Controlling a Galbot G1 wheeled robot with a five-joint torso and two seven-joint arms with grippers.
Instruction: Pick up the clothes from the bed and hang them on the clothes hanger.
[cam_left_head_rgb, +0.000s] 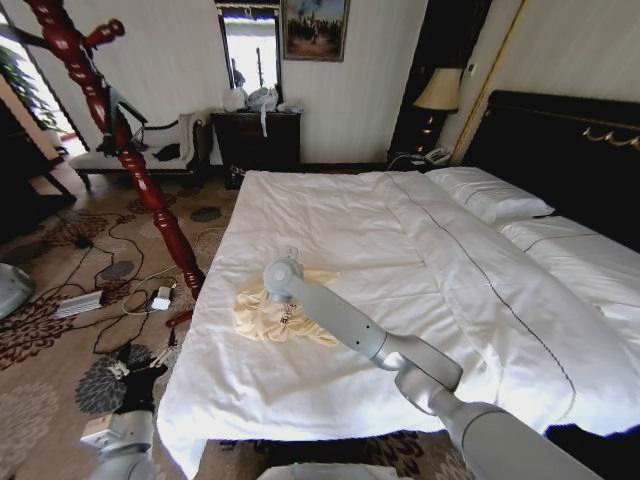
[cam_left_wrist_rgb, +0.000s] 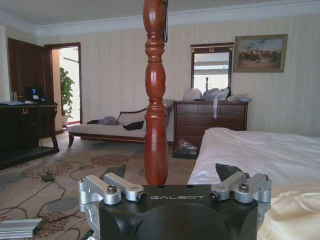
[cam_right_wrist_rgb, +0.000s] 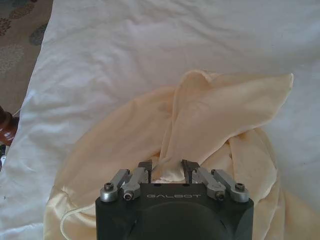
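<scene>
Item: my right gripper (cam_right_wrist_rgb: 166, 170), reached out over the bed (cam_left_head_rgb: 420, 300), opening its 2 fingers over a raised fold of the clothes (cam_right_wrist_rgb: 220, 115). The fold stands up as a peak from the heap.

Item: the clothes (cam_left_head_rgb: 272, 312), 1 cream-yellow garment, crumpled on the white duvet near the bed's left edge, toward the foot end, with a thin pale cord lying at its margin.

Item: my left gripper (cam_left_wrist_rgb: 174, 181), low beside the bed's left edge, fingers spread apart and holding nothing. It faces a turned red-brown wooden post (cam_left_wrist_rgb: 155, 95) standing on the carpet (cam_left_head_rgb: 60, 350) off the bed's left edge.

Item: 2 pillows (cam_left_head_rgb: 490, 195) at the head end, against the dark headboard (cam_left_head_rgb: 560, 140).
</scene>
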